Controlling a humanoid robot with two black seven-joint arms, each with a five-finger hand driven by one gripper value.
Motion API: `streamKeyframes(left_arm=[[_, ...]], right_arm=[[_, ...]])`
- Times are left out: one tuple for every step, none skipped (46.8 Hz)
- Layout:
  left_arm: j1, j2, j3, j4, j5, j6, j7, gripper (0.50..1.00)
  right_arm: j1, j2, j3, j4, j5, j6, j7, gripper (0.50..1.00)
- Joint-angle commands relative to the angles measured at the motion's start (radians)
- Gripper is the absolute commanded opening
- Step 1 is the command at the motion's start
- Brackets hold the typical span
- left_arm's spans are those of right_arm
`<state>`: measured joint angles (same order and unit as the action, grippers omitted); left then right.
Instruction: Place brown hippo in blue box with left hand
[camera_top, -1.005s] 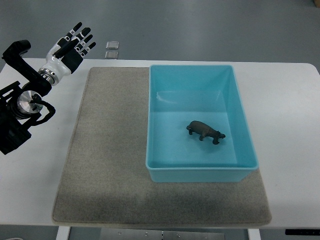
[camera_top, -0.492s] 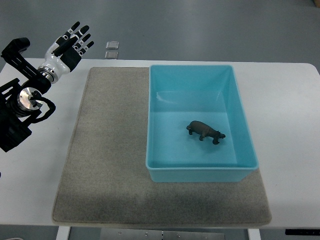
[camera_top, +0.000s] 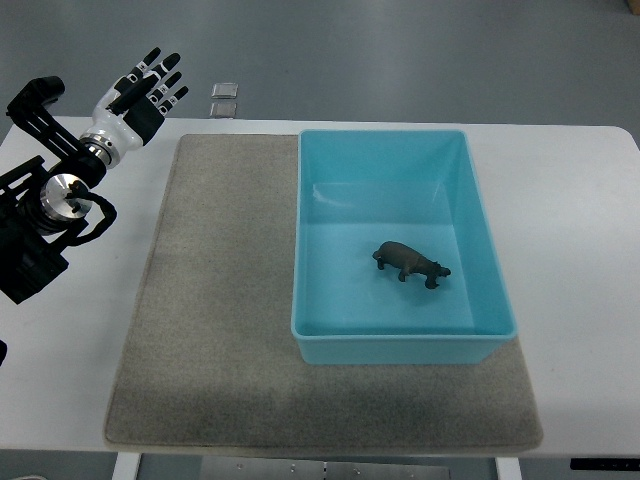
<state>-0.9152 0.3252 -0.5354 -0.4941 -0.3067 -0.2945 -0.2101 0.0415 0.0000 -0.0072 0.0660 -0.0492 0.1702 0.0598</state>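
A small brown hippo (camera_top: 411, 263) stands on the floor of the blue box (camera_top: 312, 250), right of its middle. The box sits on the right half of a grey mat. My left hand (camera_top: 143, 97) is far off at the upper left, over the table's back corner, with its fingers spread and nothing in them. Its arm (camera_top: 50, 210) runs down along the left edge. The right arm does not show.
The grey felt mat (camera_top: 215, 300) covers the middle of the white table (camera_top: 580, 240). Two small pale tiles (camera_top: 224, 98) lie on the floor beyond the table's back edge.
The left hand and forearm have shifted very slightly. The hippo and box have not moved.
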Motion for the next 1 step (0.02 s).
streamKeyframes(left_arm=[[-0.001, 0.0, -0.002, 0.0, 0.0, 0.0, 0.0, 1.0]], right_arm=[[0.0, 0.0, 0.0, 0.0, -0.003, 0.0, 0.0, 0.936]])
